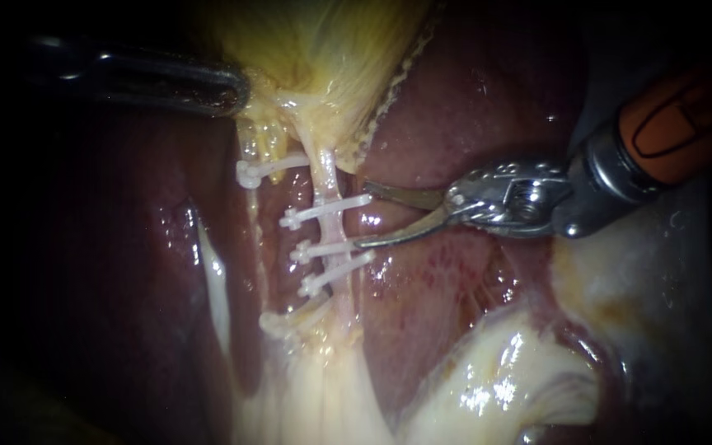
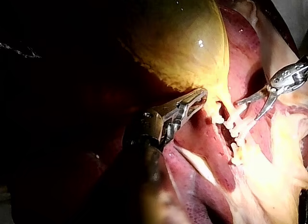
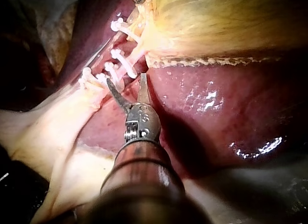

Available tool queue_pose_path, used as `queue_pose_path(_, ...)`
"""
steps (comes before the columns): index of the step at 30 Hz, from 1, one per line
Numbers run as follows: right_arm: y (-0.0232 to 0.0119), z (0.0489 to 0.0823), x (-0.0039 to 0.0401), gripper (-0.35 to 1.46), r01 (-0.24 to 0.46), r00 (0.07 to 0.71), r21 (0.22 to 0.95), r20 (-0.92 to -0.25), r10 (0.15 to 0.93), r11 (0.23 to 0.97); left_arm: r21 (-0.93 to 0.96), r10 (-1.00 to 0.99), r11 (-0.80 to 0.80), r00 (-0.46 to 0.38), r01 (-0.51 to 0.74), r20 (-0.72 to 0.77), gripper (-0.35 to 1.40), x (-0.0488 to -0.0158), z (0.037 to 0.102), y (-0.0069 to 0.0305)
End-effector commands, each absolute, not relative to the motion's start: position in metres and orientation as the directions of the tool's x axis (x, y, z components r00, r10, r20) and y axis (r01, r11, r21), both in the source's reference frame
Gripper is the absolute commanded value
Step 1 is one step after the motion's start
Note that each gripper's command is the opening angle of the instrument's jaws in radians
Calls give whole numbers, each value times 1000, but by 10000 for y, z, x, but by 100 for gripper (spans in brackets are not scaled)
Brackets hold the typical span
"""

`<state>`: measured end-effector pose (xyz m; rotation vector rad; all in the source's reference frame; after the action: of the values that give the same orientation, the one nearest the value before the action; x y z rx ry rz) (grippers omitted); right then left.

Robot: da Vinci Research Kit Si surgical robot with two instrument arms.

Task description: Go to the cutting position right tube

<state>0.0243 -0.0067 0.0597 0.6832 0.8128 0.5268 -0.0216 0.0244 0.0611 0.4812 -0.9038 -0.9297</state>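
**Open jaws parked beside the right tube**

Endoscope view: the right tube (image 1: pixel 333 229) runs down the middle from twelve o'clock to six, from the yellow gallbladder (image 1: pixel 323 41) towards the pale fat below. Three white clips (image 1: pixel 323 212) cross it. The right instrument (image 1: pixel 362 216) comes in from about two o'clock over the wet, dark red liver (image 1: pixel 471 107). Its two slim jaws are spread in a clear V and grip nothing. The tips sit at the tube's three o'clock side, just beside it. The upper tip is near the end of the top clip and the lower one touches the end of the middle clip. The tube itself is not between the jaws. At ten o'clock the left instrument (image 1: pixel 236 92) lies dark, its tip against the gallbladder's lower fringe.

Left wrist view: the left instrument's jaws are pinched together on the gallbladder's edge. The clipped tubes lie beyond them, with the right instrument's open jaws on the far side.

Right wrist view: the right instrument's jaws gape, and the clips and tube cross just off its tips at its own eleven o'clock, ahead and to the left.
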Motion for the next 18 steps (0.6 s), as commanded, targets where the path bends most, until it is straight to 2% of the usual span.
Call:
queue_pose_path(1, -68, 600, 246, 120, -163, 585, 730, -471, 661, 664, 699, -845, 534, 285, 476, 452, -35, -216, 611, 244)
queue_pose_path(8, -69, 610, 263, 120, -153, 583, 760, -446, 679, 632, 699, -845, 534, 285, 476, 452, -35, -217, 611, 244)
queue_pose_path(14, -74, 621, 287, 123, -97, 567, 819, -422, 707, 566, 699, -845, 534, 285, 476, 452, -35, -217, 611, 244)
queue_pose_path(18, -82, 631, 301, 128, -82, 561, 831, -418, 714, 551, 699, -846, 534, 285, 476, 452, -35, -217, 611, 244)
